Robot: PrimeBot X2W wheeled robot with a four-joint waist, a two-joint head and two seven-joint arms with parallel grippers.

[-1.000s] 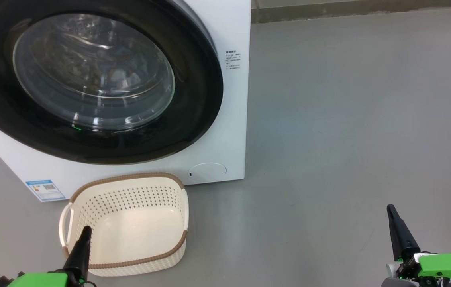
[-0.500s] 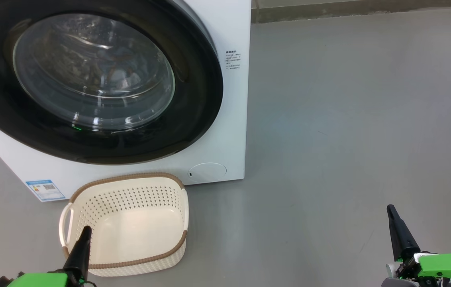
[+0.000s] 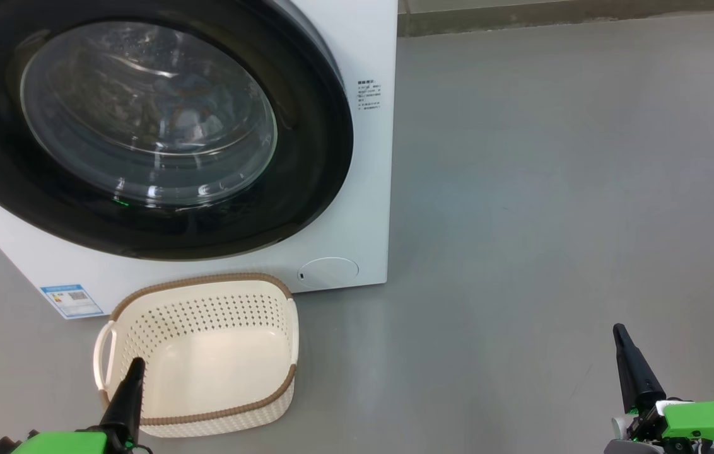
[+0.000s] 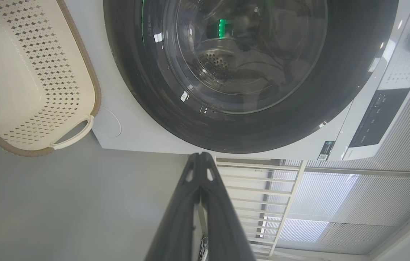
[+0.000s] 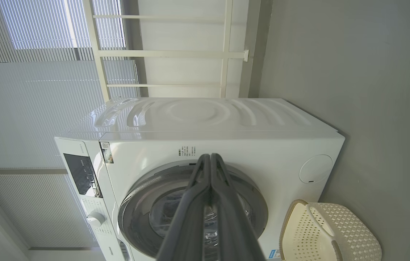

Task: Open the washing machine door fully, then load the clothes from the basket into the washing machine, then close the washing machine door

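Both left hand (image 3: 137, 364) and right hand (image 3: 617, 330) pinched closed; one basket (image 3: 204, 279), one washing machine (image 3: 366, 202).

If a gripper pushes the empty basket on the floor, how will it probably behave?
The basket looks like thin perforated plastic and holds nothing, so it is probably light and would slide on the smooth grey floor. Its walls may flex slightly; its wide flat base makes tipping unlikely.

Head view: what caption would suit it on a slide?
Empty basket in front of the washing machine, door shut, no clothes visible behind its glass; left fingers and right fingers closed.
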